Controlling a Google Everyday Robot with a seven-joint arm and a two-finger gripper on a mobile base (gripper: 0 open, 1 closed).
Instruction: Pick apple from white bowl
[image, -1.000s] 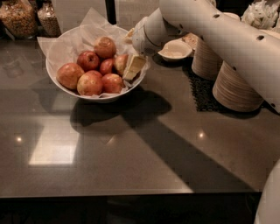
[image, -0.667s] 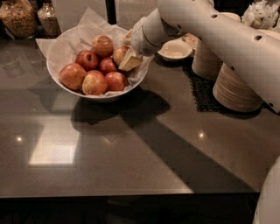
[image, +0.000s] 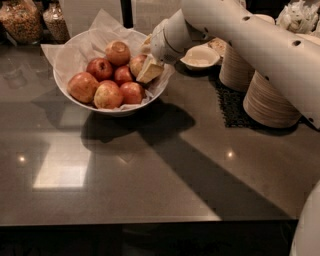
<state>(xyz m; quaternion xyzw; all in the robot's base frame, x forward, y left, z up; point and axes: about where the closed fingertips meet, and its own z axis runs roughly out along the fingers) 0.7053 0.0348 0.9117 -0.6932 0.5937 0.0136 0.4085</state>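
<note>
The wide white bowl lined with crumpled white paper stands at the back left of the dark counter and holds several apples. A large pale yellow-tan apple with a red blush lies at the front of the pile, and a tan one sits on top at the back. My gripper reaches down into the right side of the bowl, right against an apple at the paper's edge. My white arm comes in from the upper right.
A small shallow white bowl stands behind the arm. Stacks of beige plates stand on a black mat at the right. Glass jars stand at the back left. The counter's front edge runs along the bottom.
My gripper has closed against the apples on the bowl's right side. The bowl and the other apples have hardly moved.
</note>
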